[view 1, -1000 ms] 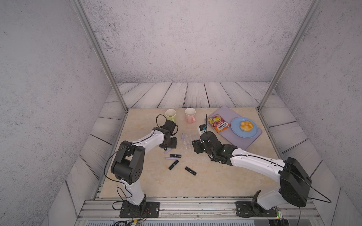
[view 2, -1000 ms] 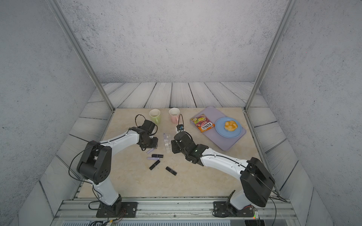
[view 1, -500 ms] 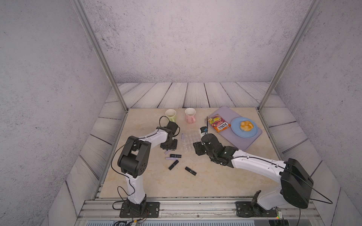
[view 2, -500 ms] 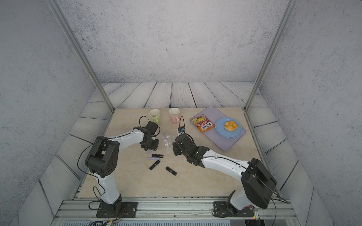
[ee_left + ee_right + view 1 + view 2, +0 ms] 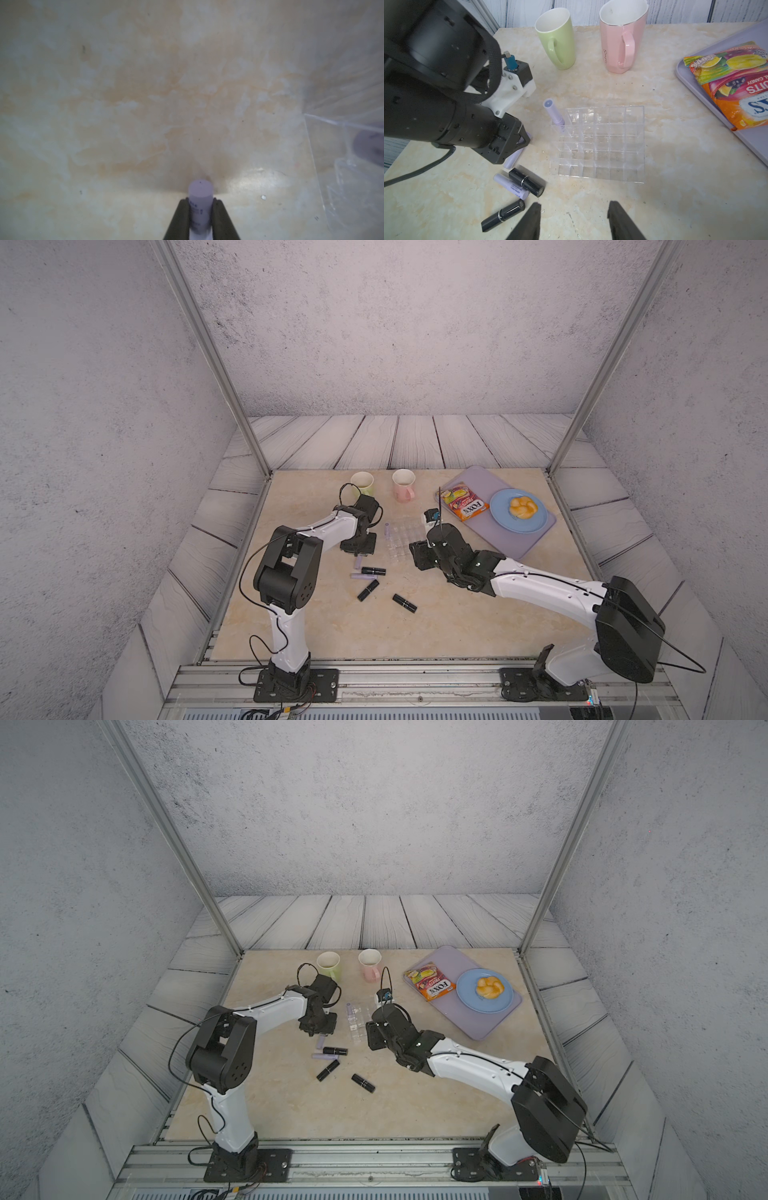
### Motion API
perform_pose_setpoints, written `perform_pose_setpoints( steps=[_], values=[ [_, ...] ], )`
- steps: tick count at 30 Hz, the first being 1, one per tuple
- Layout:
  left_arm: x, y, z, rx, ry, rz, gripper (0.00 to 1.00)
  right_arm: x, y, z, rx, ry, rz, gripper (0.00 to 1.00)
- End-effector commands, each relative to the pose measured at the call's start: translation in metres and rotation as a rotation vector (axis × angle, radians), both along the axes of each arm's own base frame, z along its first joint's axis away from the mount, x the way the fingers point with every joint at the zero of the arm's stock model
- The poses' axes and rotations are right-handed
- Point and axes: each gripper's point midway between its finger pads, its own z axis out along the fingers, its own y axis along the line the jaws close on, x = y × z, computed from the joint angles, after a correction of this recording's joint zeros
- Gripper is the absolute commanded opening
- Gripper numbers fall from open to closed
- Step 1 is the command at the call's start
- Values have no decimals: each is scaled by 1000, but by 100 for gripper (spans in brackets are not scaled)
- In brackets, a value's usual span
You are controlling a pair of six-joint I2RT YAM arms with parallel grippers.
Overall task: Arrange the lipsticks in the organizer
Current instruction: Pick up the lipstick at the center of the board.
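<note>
Starting at the lilac lipstick (image 5: 200,199), down low at the tabletop (image 5: 124,104) and just beside the organizer (image 5: 598,145). Being pinched across its barrel by the left gripper (image 5: 200,202), jaws pulled in snug on both sides, flat end poking out past the fingertips. Not showing clearly whether resting on the table or hanging just clear of it.

Looking risky for the lift: holding a smooth round tube on two narrow pads, so possibly swivelling or sliding out on any quick swing. Needing turning upright over a cell, too. Coming in tilted, probably catching a thin divider and shoving or tipping that light clear organizer.

Moving outward: passing close to a second lilac lipstick (image 5: 553,114) leaning in the corner cell on the left gripper's side, and likely knocking it askew on a careless approach. Crowding the loose ones as well: a loose lilac lipstick (image 5: 510,186) with a black lipstick (image 5: 527,182) lying against it, another black one (image 5: 503,215) close by, all ready for rolling off at a nudge.

Watching the right gripper (image 5: 574,204) too: hovering near the organizer, jaws parted and gripping nothing, risking a bump between arms if both closing in together.
</note>
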Motion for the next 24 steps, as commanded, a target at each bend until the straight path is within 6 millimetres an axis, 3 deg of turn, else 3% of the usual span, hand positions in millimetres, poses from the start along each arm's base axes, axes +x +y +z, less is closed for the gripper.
perform_pose_setpoints(
  steps=[1, 5, 11, 15, 20, 24],
  values=[
    [7, 9, 62, -15, -134, 27, 12, -7, 5, 28, 68, 2, 27, 55],
    [-4, 11, 120, -127, -251, 52, 12, -28, 21, 42, 139, 83, 137, 57],
    [-45, -29, 176, -693, -414, 110, 12, -79, 62, 74, 399, 290, 452, 71],
    [-59, -44, 209, -1037, -534, 143, 12, -84, 66, 91, 485, 360, 488, 73],
    [-73, -51, 231, -1203, -562, 142, 12, -82, 67, 92, 512, 423, 499, 70],
    [-75, -46, 232, -1313, -572, 225, 11, -80, 72, 79, 479, 472, 500, 63]
  ],
)
